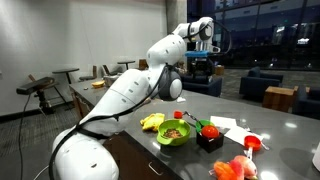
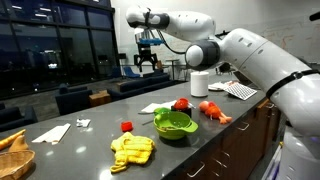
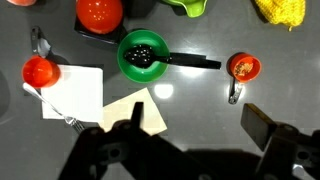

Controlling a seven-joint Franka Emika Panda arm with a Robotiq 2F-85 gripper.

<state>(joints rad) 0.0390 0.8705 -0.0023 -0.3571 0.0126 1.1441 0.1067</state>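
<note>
A white robot arm reaches out high above a long dark bench [image 2: 95, 112] in a room with large dark windows. In both exterior views the gripper [image 2: 147, 60] hangs in the air, well clear of everything below it. The wrist view looks straight down: the jaws stand wide apart and there is nothing between them.

Every object lies on the bench, untouched. Directly below the gripper [image 3: 195, 130] is bare bench surface. Just beside that, to the left, lie a tan paper square [image 3: 140, 113] and a white napkin [image 3: 72, 95]. Farther up the wrist view sits a small green bowl [image 3: 143, 55] holding something dark, with a black handle [image 3: 195, 63] sticking out to its right. A small red cup [image 3: 243, 67] stands to the right of the handle, and another red cup [image 3: 38, 72] stands at the napkin's left corner. A red round fruit [image 3: 100, 12] rests on a black tray at the top edge.

In an exterior view a larger green bowl [image 2: 175, 123] sits near the bench's near edge, with a yellow lumpy item [image 2: 133, 150] to its left and an orange item [image 2: 215, 110] to its right. A white cylinder [image 2: 199, 83] stands farther back.
</note>
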